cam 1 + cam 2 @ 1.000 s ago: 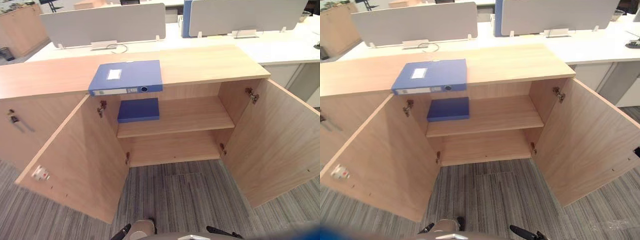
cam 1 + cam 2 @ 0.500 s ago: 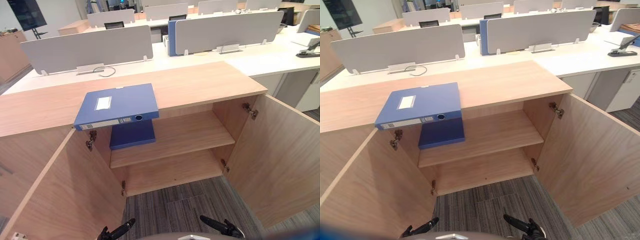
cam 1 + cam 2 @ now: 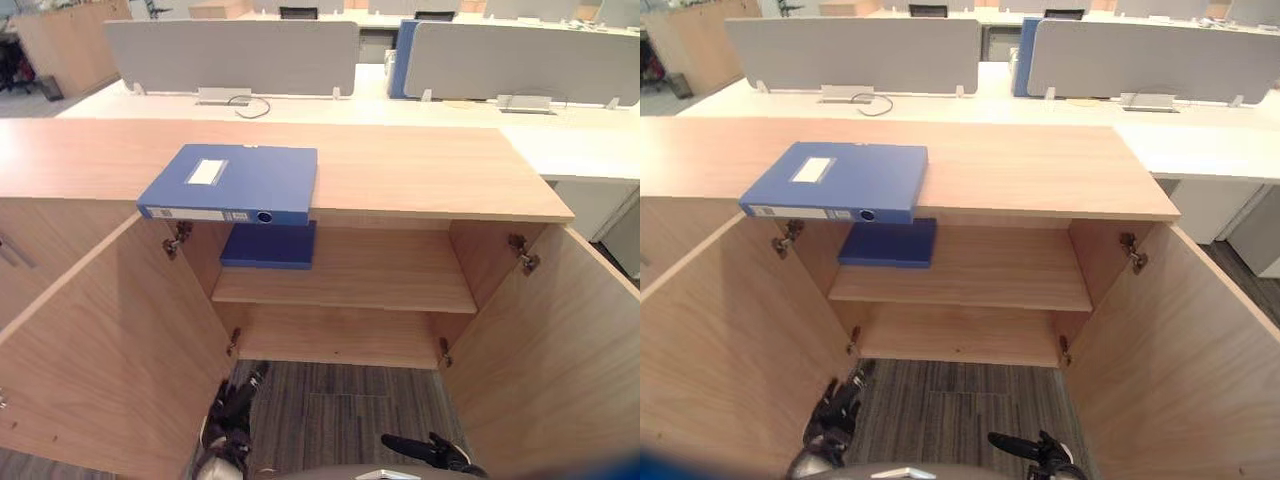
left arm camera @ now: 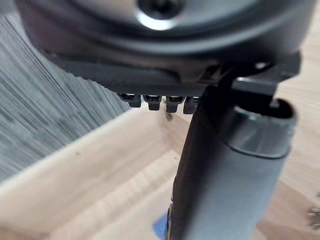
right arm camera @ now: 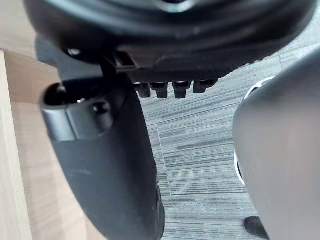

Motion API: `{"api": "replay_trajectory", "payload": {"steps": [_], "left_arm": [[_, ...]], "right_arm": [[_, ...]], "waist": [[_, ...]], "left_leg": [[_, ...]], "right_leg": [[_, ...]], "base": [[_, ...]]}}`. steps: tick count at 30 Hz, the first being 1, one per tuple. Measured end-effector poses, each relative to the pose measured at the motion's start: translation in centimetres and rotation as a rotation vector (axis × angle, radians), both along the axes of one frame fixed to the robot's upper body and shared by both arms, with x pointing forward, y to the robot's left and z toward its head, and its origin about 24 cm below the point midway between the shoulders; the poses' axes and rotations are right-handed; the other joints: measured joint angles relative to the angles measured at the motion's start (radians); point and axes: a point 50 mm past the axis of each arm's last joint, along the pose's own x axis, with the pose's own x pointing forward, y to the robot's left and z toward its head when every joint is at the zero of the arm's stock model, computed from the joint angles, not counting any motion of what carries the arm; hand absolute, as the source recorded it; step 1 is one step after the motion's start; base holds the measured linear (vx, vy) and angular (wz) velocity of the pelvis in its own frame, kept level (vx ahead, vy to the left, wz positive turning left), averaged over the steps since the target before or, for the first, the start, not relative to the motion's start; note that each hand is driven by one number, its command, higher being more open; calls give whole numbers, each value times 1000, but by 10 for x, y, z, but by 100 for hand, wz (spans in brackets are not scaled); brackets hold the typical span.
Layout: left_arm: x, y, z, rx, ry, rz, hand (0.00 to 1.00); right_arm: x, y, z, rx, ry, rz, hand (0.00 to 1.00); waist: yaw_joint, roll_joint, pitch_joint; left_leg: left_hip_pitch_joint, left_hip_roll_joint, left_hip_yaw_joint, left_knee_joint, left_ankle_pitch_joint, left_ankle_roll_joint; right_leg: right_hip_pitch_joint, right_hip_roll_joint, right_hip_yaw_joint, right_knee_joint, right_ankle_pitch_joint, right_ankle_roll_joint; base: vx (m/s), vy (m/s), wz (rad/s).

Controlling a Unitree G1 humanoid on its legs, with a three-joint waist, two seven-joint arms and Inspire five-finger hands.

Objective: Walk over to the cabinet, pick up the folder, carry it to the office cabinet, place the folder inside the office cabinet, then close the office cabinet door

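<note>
Folder [image 3: 232, 183], blue, lies flat on top of the cabinet [image 3: 420, 170], its spine overhanging the front edge above the open left door [image 3: 110, 340]. A second folder [image 3: 270, 245] lies on the upper shelf [image 3: 390, 270] inside the cabinet. Low in front of the cabinet, the left hand [image 3: 232, 410] and right hand [image 3: 425, 450] hang with relaxed fingers, holding nothing.

A long white desk [image 3: 590, 145] runs across the back, carrying two grey screens [image 3: 232, 55] side by side with a blue panel [image 3: 402, 60] standing between them. A dark cable [image 3: 252, 103] loops on the desk just below the left screen. Down low there's grey striped carpet [image 3: 340, 395], and a wooden unit [image 3: 65, 40] sits far back on the left
</note>
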Motion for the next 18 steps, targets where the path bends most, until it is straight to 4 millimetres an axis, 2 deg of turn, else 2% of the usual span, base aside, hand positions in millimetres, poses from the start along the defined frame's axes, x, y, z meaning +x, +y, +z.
{"api": "replay_trajectory", "payload": {"steps": [1, 2, 4, 5, 7, 9, 11, 12, 15, 18], "left_arm": [[7, 0, 10, -17, -61, 17, 100], [13, 1, 24, -6, -134, 31, 100], [12, 1, 34, 24, -171, 33, 100], [12, 3, 38, 46, -182, 29, 100], [6, 10, 41, 102, -174, 27, 100], [0, 17, 48, 288, -113, -49, 100], [1, 18, 58, 486, -76, -171, 100], [3, 18, 63, 618, -41, -260, 100], [4, 19, 69, 806, 21, -377, 100], [6, 22, 82, 972, 61, -411, 100]], "right_arm": [[0, 1, 0, 0, 0, 1, 100], [-1, -1, 0, -4, 3, 3, 100], [-5, -7, -1, -16, 20, 2, 100], [-5, -10, 0, -23, 22, 2, 100], [-4, -10, 0, -23, 23, 2, 100], [-7, -8, -1, 0, 29, -34, 100], [-12, -5, -2, 8, 38, -39, 100], [-14, -5, -3, 11, 44, -39, 100], [-15, -3, -3, 17, 45, -38, 100], [-17, 0, -4, 20, 55, -9, 100]], "waist": [[3, -4, 9], [12, 8, 22], [13, 19, 1], [14, 22, -8], [23, 26, -9], [33, 22, -18], [43, 13, -31], [46, 13, -37], [50, 21, -53], [55, 13, -64]], "left_leg": [[-23, 8, 60, 58, -1, 2], [-43, 25, 162, 99, -21, 16], [-13, 23, 183, 21, -23, 32], [9, 19, 184, -39, -14, 27], [38, 3, 205, -135, 38, 35], [100, -8, 216, -269, 101, 40], [114, -8, 216, -310, 120, 40], [117, -7, 216, -320, 124, 39], [123, 1, 222, -327, 127, 37], [133, 11, 246, -328, 132, 41]], "right_leg": [[26, 8, -23, -21, 6, -4], [58, 25, -33, -43, 11, -11], [56, 26, -32, -56, 11, -12], [49, 22, -30, -61, 11, -12], [28, 3, -17, -59, 16, -10], [26, -10, -13, -61, 19, -7], [26, -9, -13, -69, 19, -7], [26, -7, -13, -70, 22, -7], [27, 0, -7, -71, 33, -6], [27, 3, 10, -76, 36, -8]], "base": [[53, -93, 86], [40, -46, 62], [60, 10, 39], [85, 24, 15], [86, 26, -7], [92, 0, 0], [35, -9, 10], [22, -14, 6], [7, 3, -2], [9, -5, -17]]}}
